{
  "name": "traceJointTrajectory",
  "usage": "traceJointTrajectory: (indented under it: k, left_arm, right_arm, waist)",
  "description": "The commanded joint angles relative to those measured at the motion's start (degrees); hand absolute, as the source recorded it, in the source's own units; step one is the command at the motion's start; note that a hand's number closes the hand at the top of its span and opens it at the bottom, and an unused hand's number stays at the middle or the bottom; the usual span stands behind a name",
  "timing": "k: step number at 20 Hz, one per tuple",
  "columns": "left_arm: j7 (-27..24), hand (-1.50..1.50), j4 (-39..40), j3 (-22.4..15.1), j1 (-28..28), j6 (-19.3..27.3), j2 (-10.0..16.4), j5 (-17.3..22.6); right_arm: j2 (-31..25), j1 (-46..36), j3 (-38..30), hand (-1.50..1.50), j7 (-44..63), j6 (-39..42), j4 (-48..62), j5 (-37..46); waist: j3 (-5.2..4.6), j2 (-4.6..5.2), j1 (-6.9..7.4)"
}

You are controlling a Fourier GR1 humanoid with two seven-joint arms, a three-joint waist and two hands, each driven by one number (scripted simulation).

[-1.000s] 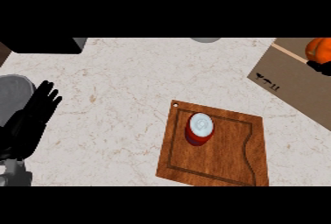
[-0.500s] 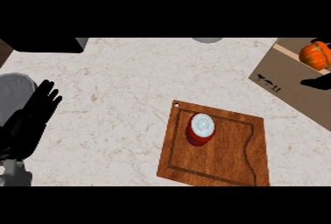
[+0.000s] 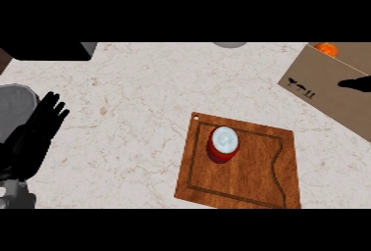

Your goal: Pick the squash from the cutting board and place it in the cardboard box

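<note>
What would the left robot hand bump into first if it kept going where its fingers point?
The left robot hand would probably meet the dark block at the view's top left first; heights are unclear.

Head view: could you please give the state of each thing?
Orange squash: at the far edge of the brown cardboard box, unheld.
Red white-topped can: upright on the wooden cutting board.
Left hand: open, resting at left edge.
Right hand: barely shown, above the box.

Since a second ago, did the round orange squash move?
Yes. The round orange squash has shifted leftward in the head view, judged against the brown cardboard box, and now peeks out at its top corner.
</note>
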Motion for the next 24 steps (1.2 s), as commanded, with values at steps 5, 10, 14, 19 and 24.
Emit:
traceJointTrajectory:
  k: [5,10,14,19,24]
  left_arm:
    - [-2.45,0.0,0.81,-0.06,1.05,-0.82,-1.0,-0.68]
    - [0.36,0.0,-1.37,-0.62,0.45,-0.34,-0.72,-1.03]
    - [0.25,0.0,-1.88,-0.99,-0.01,-0.04,-1.67,-0.97]
    - [-2.69,0.0,-0.1,0.23,2.95,-3.01,-0.93,-0.09]
    - [-1.27,0.0,-2.92,0.06,3.08,-2.77,-1.21,0.31]
  right_arm:
    - [-7.01,-1.76,-11.44,-1.5,0.34,5.75,5.65,-11.81]
    - [-13.06,0.32,-15.73,-1.5,-2.77,7.96,12.55,-15.33]
    - [-22.13,0.57,-17.02,-1.5,-5.69,15.82,17.28,-16.49]
    - [-23.7,3.24,-16.16,-1.5,-11.72,18.35,20.87,-15.9]
    - [-25.26,3.84,-15.25,-1.5,-14.2,17.92,22.37,-14.96]
  waist:
    - [0.03,0.15,-0.1]
    - [0.11,0.33,0.4]
    - [0.18,0.56,0.83]
    - [0.22,0.78,1.5]
    - [0.26,0.74,1.93]
